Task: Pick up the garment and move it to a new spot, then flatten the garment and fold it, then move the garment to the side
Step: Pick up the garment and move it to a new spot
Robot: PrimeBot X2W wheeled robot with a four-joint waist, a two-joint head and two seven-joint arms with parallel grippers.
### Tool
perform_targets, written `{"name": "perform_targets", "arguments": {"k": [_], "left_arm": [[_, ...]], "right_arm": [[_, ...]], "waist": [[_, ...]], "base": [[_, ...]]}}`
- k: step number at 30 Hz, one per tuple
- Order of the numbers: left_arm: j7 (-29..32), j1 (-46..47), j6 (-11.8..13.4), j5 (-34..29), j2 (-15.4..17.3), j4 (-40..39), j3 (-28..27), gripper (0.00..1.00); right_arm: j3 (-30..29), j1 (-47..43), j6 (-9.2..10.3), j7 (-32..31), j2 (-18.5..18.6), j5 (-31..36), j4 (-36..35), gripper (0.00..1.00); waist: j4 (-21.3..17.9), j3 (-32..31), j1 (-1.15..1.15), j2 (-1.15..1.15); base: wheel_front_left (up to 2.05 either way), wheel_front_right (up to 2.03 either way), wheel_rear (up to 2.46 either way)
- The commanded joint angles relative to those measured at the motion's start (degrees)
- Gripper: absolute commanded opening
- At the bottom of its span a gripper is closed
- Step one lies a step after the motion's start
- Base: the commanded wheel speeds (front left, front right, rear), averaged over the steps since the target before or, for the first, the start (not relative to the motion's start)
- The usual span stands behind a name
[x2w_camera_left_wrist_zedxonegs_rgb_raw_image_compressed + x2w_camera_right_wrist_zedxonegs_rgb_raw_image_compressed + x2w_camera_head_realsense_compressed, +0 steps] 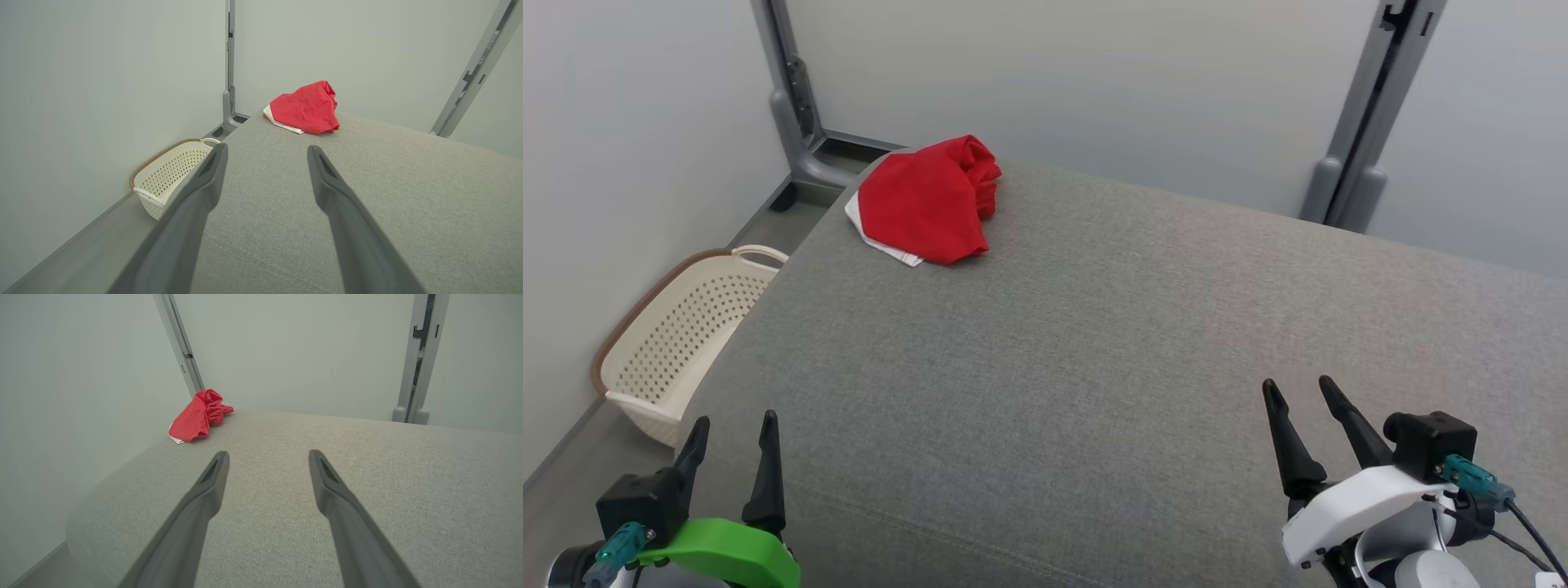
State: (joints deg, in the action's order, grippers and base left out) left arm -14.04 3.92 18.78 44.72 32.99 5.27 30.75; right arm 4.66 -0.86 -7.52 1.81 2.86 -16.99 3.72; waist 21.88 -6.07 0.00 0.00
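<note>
While both my claws hang released — left [733, 429], right [1297, 390] — the garment [927, 201] lies crumpled at the table's [1094, 343] far-left corner.

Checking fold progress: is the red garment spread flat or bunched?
Bunched: the garment lies in a crumpled heap on the grey surface.

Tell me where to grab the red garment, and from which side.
Pinch the garment by the bunched ridge at its far right end, from above on the near side. There the cloth stands up in folds; the rest lies flat on the cushion. The left hand is probably nearer.
</note>
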Motion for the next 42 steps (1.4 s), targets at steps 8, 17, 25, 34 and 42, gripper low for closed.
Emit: {"name": "perform_targets", "arguments": {"k": [8, 17, 25, 34, 42], "left_arm": [[-0.68, -1.84, 1.32, -0.34, 0.22, -2.01, -1.55, 1.0], [1.68, 2.03, -0.6, -1.02, 1.51, -3.08, -0.6, 1.0], [9.61, 15.24, -4.77, -1.64, 6.67, -6.08, -1.69, 1.0], [24.77, 35.81, -11.51, 2.97, 11.01, 2.64, -4.2, 1.0], [34.32, 46.95, -11.81, 4.93, 13.34, 15.19, -5.74, 1.0]], "right_arm": [[1.52, 2.46, 0.06, 0.77, 0.11, -0.17, 1.56, 1.0], [-0.02, 1.07, 0.06, 1.2, 0.11, 0.01, 1.72, 1.0], [-2.47, 2.02, 0.06, -0.72, 0.14, 2.16, -1.89, 1.0], [-5.13, 5.67, 0.06, -3.09, 0.14, 5.03, -6.8, 1.0], [-6.37, 10.44, 0.05, -3.45, 0.11, 6.12, -9.41, 1.0]], "waist": [[4.31, 1.49, 0.0, 0.0], [3.59, 1.19, 0.0, 0.0], [-2.44, 4.69, 0.0, 0.0], [-12.31, 13.54, 0.0, 0.0], [-20.74, 23.04, 0.0, 0.0]], "base": [[0.0, 0.0, 0.0], [0.0, 0.0, 0.0], [0.0, 0.0, 0.0], [0.0, 0.0, 0.0], [0.0, 0.0, 0.0]]}}
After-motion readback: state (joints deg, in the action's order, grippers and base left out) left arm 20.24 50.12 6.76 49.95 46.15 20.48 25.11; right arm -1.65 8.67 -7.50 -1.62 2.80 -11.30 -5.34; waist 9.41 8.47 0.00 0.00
